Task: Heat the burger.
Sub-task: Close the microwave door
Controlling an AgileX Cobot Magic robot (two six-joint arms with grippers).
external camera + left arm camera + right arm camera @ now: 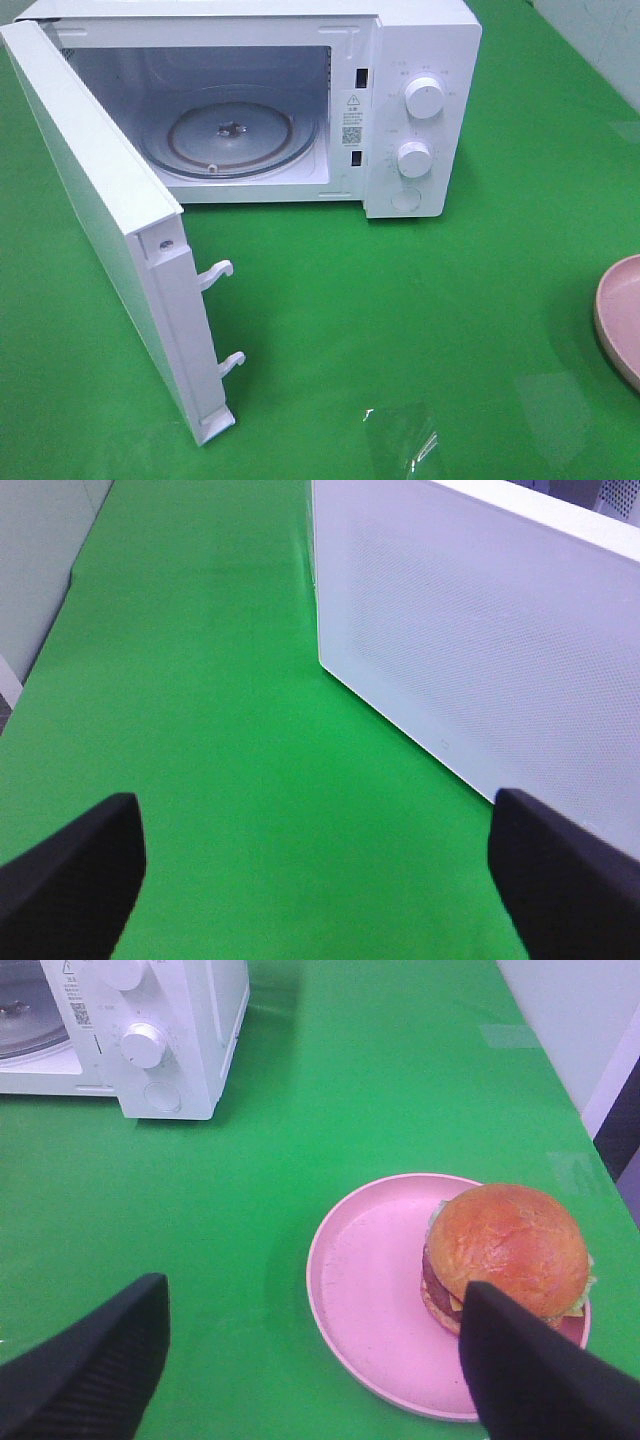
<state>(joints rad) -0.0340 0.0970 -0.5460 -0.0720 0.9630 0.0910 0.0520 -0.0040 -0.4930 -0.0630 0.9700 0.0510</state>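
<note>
The burger (pixel 505 1245), with its glossy brown bun, lettuce and patty, shows only in the right wrist view. It sits on one side of a round pink plate (pixel 370 1280). My right gripper (pixel 318 1295) hangs open just short of the plate, holding nothing, with one black finger overlapping the burger's near edge in the picture. My left gripper (pixel 315 810) is open and empty over green cloth, beside the outer face of the microwave door (pixel 480 630). Neither gripper shows in the high view.
The white microwave (pixel 420 40) stands at the back with its door (pixel 90 210) swung wide toward the front left. Its glass turntable (pixel 230 135) is bare. Only the rim of the pink plate (pixel 622 310) shows at the right edge. Green cloth covers the table.
</note>
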